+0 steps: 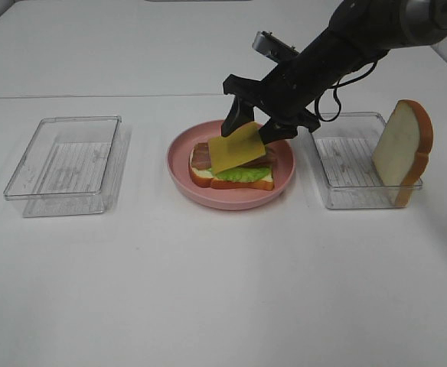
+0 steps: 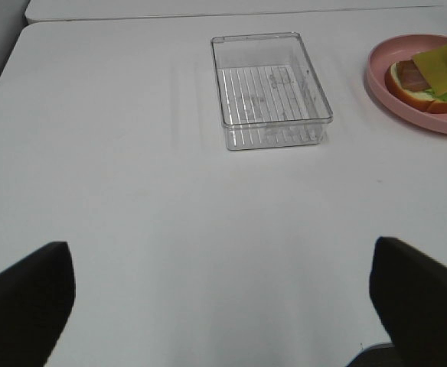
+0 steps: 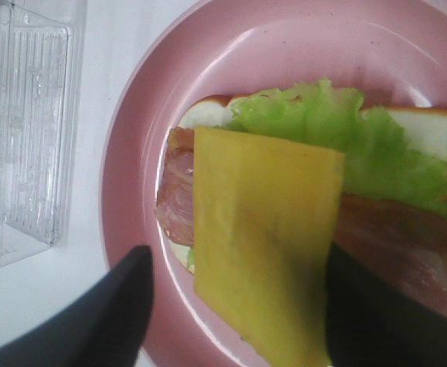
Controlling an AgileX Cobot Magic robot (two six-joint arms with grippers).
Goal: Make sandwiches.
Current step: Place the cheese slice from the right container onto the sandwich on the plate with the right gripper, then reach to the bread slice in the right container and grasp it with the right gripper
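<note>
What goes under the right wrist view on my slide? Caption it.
Square yellow cheese slice between the right hand's fingers over bacon, lettuce and bread on the round pink plate.

Around the plate, bare worktop in front gives free passage, a tray stands well to its left, a second tray holding upright bread crowds its right, and the right end effector blocks from above.

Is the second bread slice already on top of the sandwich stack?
No, the second bread slice stands upright in the right tray, apart from the stack.
</note>
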